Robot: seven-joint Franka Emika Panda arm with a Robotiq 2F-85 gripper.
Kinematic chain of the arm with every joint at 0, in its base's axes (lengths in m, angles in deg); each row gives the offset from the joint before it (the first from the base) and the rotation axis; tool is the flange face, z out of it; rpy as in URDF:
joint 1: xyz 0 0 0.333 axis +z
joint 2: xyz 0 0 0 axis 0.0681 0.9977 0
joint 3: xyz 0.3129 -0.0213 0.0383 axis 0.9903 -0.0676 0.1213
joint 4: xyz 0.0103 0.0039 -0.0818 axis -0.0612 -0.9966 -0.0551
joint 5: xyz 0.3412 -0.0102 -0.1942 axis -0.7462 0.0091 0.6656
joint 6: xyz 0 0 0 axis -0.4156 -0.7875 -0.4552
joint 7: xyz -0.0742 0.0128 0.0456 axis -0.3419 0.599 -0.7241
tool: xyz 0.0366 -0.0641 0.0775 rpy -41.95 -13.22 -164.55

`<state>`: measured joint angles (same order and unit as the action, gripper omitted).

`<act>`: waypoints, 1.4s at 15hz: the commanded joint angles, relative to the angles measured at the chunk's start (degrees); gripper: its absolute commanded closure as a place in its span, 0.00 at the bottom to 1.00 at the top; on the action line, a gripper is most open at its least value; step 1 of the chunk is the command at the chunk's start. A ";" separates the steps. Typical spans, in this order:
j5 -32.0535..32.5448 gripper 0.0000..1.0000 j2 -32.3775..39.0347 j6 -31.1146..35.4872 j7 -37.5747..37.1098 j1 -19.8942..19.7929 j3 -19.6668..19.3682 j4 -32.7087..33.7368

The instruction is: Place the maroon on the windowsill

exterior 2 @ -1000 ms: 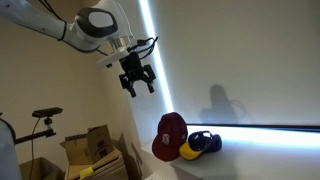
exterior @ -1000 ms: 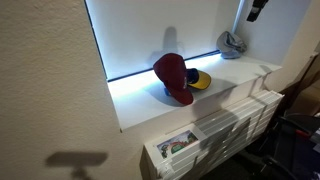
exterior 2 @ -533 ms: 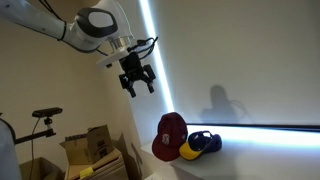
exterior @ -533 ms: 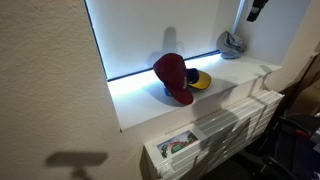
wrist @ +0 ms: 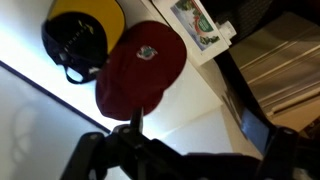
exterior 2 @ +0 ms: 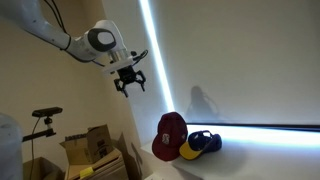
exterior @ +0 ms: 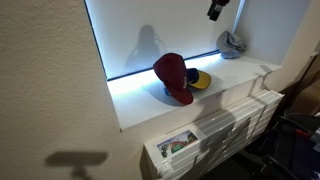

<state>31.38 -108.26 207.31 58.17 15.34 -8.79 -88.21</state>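
The maroon cap [exterior: 175, 77] rests on the white windowsill [exterior: 240, 72], leaning against a blue and yellow cap [exterior: 199, 80]. Both caps show in both exterior views, the maroon cap [exterior 2: 168, 136] left of the other cap [exterior 2: 200, 144]. In the wrist view the maroon cap [wrist: 140, 65] lies beside the yellow and dark cap [wrist: 85, 35]. My gripper [exterior 2: 129, 84] hangs in the air well above and to the side of the caps, with its fingers spread and nothing in them. It also shows at the top edge of an exterior view [exterior: 215, 10].
A grey cap [exterior: 232, 43] lies at the far end of the sill. A white radiator [exterior: 235, 125] sits under the sill with a picture book [exterior: 178, 145] on it. Cardboard boxes [exterior 2: 95, 150] stand on the floor, and a camera is mounted on a side arm.
My gripper has swung sideways along the window and turned, staying high above the sill. The caps have not moved.
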 commanded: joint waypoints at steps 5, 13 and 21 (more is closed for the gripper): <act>-3.85 0.00 12.15 10.61 -1.50 4.01 7.63 5.64; -1.91 0.00 14.92 34.30 -15.39 -0.90 8.06 4.16; 7.21 0.00 17.67 29.95 -27.66 -7.52 7.44 4.70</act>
<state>38.98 -90.57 237.36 30.17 8.59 -2.11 -83.56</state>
